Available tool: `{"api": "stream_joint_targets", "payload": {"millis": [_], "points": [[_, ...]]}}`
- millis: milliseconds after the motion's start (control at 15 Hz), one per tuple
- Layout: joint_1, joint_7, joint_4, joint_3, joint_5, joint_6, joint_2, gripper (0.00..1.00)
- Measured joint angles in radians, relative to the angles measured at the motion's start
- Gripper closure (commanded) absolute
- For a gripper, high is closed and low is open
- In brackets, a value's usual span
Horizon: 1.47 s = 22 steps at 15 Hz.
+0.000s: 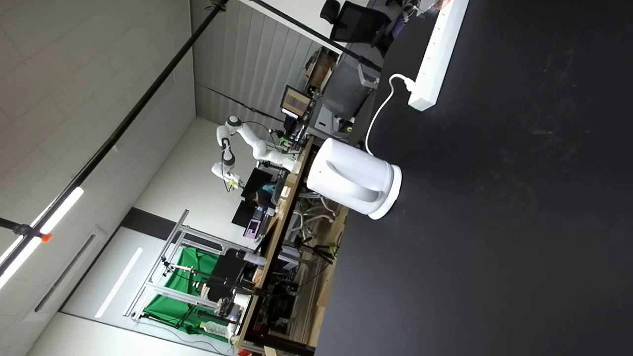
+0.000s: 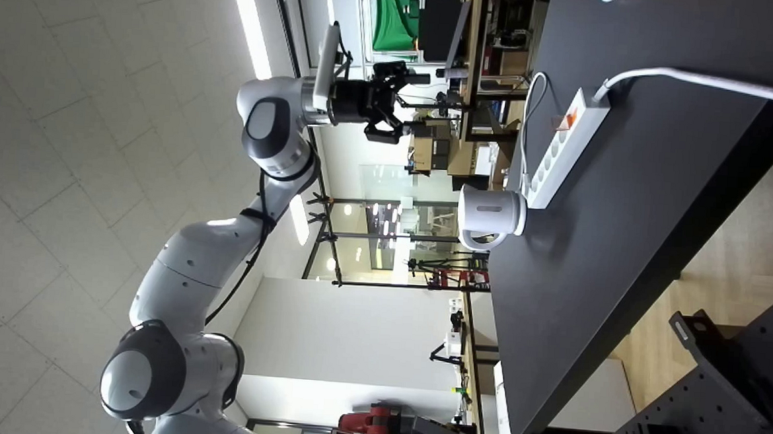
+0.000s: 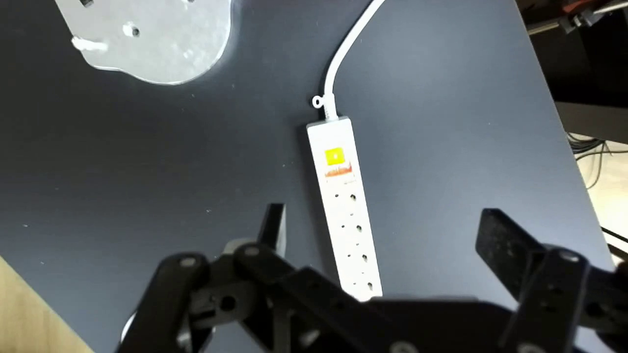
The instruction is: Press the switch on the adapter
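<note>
Illegible orange label (image 3: pixel 338 170) on adapter (image 3: pixel 346 211)

In an exterior view one end of the adapter (image 1: pixel 441 54) is cut off; in the wrist view the pincer (image 3: pixel 382 215) hides its near end and most of a white thing (image 3: pixel 127 326), the far edge crops the cord (image 3: pixel 339 55) and a pale plate (image 3: pixel 167 49), and the red print (image 3: pixel 339 170) is too blurred to read
</note>
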Motion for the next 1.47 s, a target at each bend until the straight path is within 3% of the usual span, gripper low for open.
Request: {"api": "stream_joint_targets", "payload": {"millis": [67, 667, 800, 1467], "points": [[-0.005, -0.025, -0.005, 0.005, 0.025, 0.000, 0.011, 0.25], [0.000, -0.049, -0.058, 0.022, 0.036, 0.128, 0.164, 0.89], [-0.001, -0.050, -0.046, 0.024, 0.036, 0.130, 0.194, 0.99], [-0.022, -0.050, 0.083, 0.036, 0.015, 0.008, 0.331, 1.00]]}}
